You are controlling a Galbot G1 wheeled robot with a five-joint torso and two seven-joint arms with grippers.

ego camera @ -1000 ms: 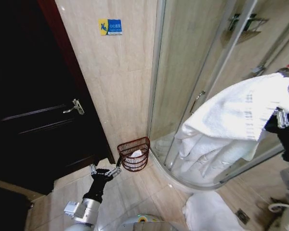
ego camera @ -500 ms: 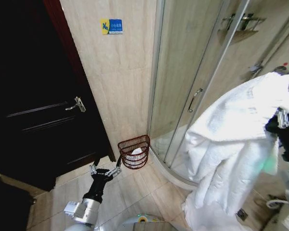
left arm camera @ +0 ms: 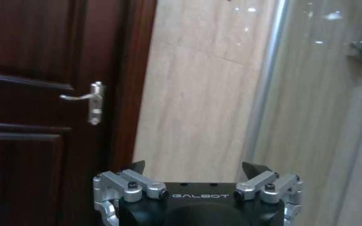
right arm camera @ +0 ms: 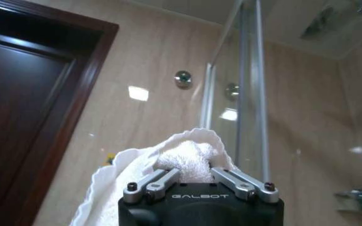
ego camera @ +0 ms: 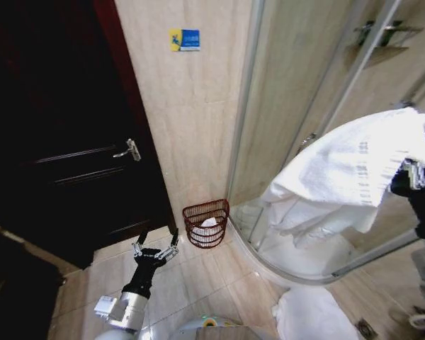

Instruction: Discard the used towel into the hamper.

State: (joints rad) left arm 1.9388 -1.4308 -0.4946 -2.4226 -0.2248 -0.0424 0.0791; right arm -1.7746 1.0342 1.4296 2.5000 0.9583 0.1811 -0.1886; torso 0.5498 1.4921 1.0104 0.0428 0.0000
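1. Head view: our right gripper (ego camera: 411,177), at three o'clock, is clamped on the white towel (ego camera: 347,170), which drapes down toward eight o'clock. Our left gripper (ego camera: 154,253) hangs low with fingers spread wide, empty. The hamper (ego camera: 206,223) stands upright on the floor by the wall, at two o'clock from it. A blue-yellow sign's (ego camera: 185,39) writing is unreadable.
2. Left wrist view: our left gripper (left arm camera: 197,170) is wide open, marked "GALBOT", facing the wall right of the door.
3. Right wrist view: our right gripper (right arm camera: 195,175), marked "GALBOT", pinches the towel (right arm camera: 184,157).

The towel (ego camera: 354,170) partly hides the right gripper's fingers (right arm camera: 158,181).
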